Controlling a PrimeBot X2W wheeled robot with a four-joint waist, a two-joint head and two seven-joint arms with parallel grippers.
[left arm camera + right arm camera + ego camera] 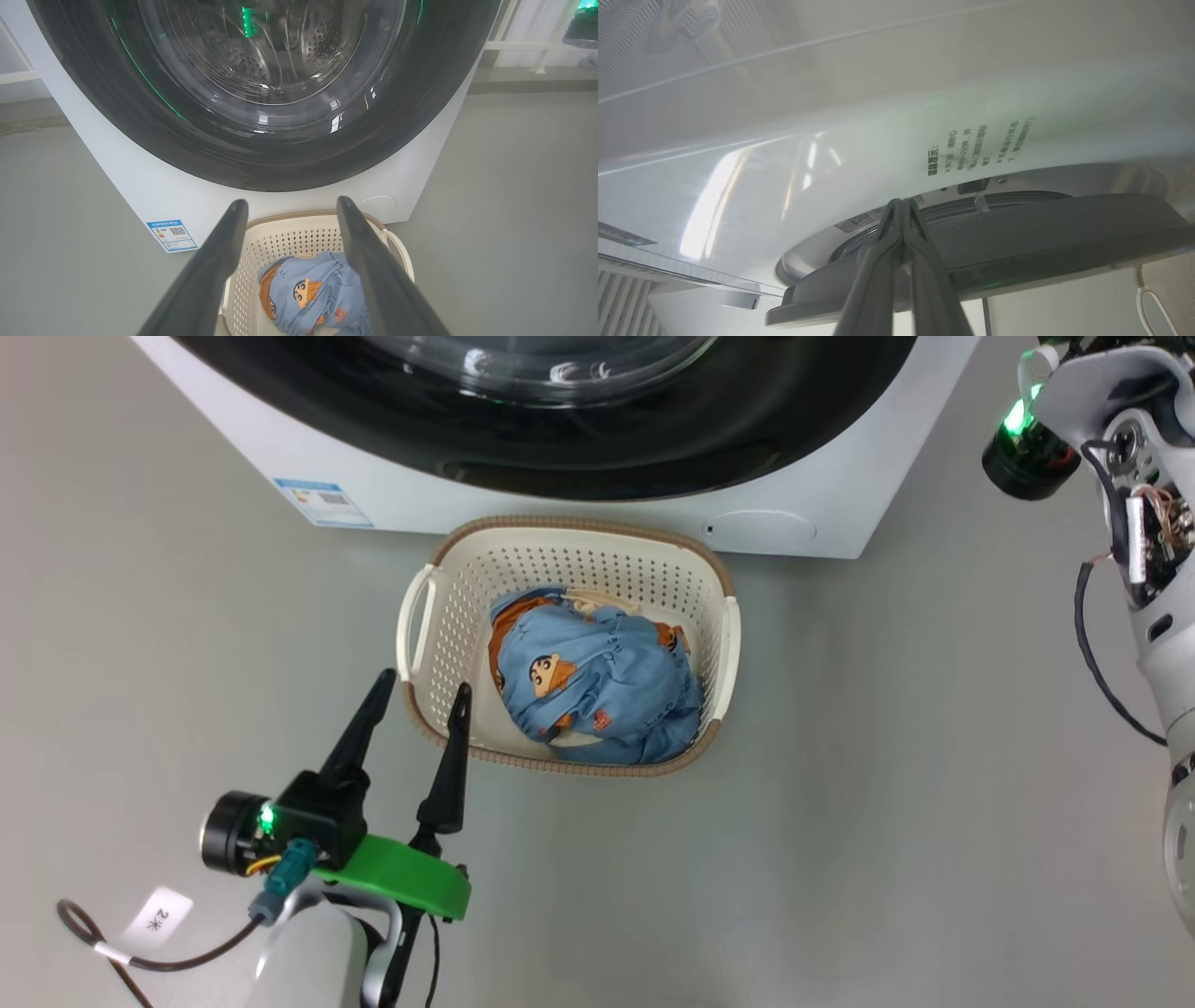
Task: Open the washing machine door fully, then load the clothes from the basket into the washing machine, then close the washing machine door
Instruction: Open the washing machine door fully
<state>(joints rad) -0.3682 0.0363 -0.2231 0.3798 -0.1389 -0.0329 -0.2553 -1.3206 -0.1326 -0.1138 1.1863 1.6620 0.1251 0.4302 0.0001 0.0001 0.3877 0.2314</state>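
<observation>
**A:** Head view first. What is the left hand doing?

**B:** The left hand is spread wide and holds nothing. Its fingertips are at the nearest corner of the basket. The clothes lie bundled inside, just beyond the tips and to their right. I judge it hovers there so it can dip in once the drum is reachable.

**A:** And its own wrist view?

**B:** The basket rim and the clothes show low between the parted fingers. Straight ahead of the hand is the washing machine door, glossy black on the white washing machine. The basket stands just before the machine's foot, probably to keep each carry short.

**A:** Right wrist view?

**B:** The right hand has its fingers pressed together with nothing between them. The tips sit at the gap between the door's grey edge and the white front. My guess is that closed fingers make a slim hook to draw the door outward. Opening is the step in hand, and the clothes are not yet loaded.
</observation>
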